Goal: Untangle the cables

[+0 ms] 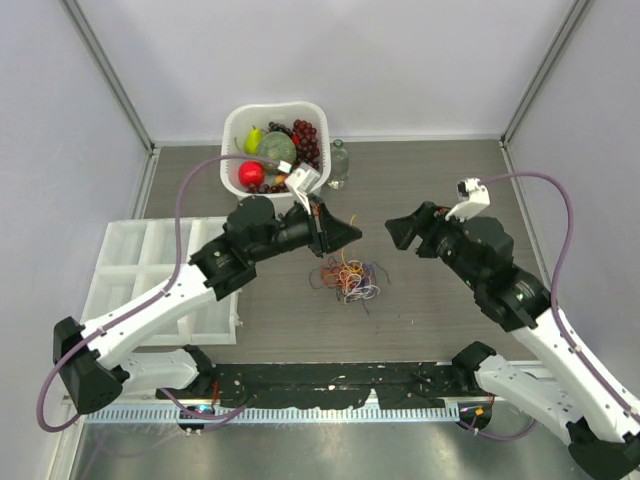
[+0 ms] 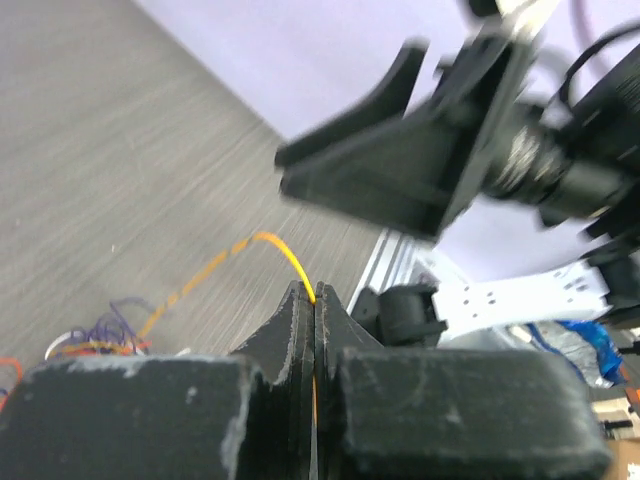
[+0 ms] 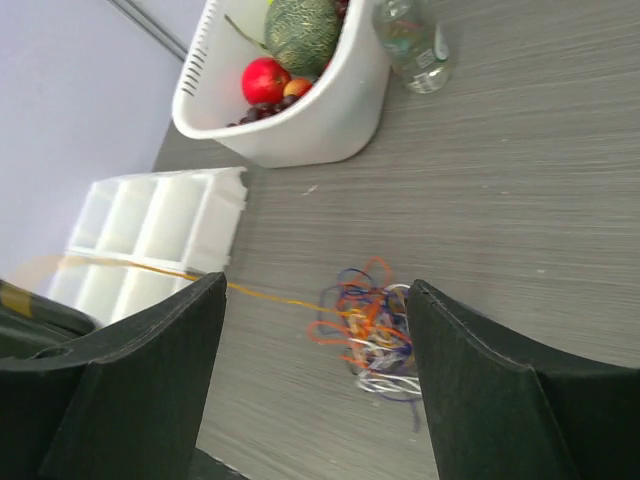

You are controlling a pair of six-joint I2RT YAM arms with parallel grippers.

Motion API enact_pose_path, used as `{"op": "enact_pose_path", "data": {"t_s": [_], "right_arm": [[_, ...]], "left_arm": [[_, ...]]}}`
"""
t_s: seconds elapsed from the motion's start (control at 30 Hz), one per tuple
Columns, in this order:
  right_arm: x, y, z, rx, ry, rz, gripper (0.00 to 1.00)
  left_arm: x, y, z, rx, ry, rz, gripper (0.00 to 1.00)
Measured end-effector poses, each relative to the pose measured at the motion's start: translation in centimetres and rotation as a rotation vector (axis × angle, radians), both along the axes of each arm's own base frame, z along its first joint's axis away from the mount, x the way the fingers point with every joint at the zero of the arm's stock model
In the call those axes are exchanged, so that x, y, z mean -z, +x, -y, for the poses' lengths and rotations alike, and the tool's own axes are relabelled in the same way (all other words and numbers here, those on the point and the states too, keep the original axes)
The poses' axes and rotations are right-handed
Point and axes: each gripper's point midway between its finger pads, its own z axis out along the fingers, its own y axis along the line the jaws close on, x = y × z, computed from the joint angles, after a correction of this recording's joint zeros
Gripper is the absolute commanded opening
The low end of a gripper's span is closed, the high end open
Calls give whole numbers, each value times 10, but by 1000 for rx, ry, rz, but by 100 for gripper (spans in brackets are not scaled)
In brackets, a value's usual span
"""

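The cables lie as a small tangle of orange, purple, blue and white strands on the grey table, between the two arms. My left gripper hangs above and just behind the tangle. In the left wrist view its jaws are pressed together on a thin yellow-orange cable that arcs down to the tangle. My right gripper faces it from the right and stands open with nothing between its fingers. The tangle lies below that gap, and the yellow-orange strand stretches off to the left.
A white basket of fruit stands at the back, with a small clear bottle to its right. A white compartment tray lies on the left under the left arm. A black mat runs along the near edge by the arm bases.
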Motion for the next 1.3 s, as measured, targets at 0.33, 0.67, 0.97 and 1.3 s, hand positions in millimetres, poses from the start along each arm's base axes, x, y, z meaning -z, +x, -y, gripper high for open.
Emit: {"op": "enact_pose_path", "data": {"t_s": [0.33, 0.67, 0.97, 1.3], "right_arm": [[150, -18, -37, -260, -232, -25, 78], [111, -12, -96, -399, -180, 167, 72], [70, -54, -108, -539, -84, 321, 68], [89, -51, -90, -484, -194, 262, 67]], "left_arm": [[-119, -15, -15, 9, -83, 62, 0], [-131, -25, -17, 45, -55, 32, 0], [-134, -24, -14, 59, -48, 26, 0], [-133, -25, -13, 66, -47, 24, 0]]}}
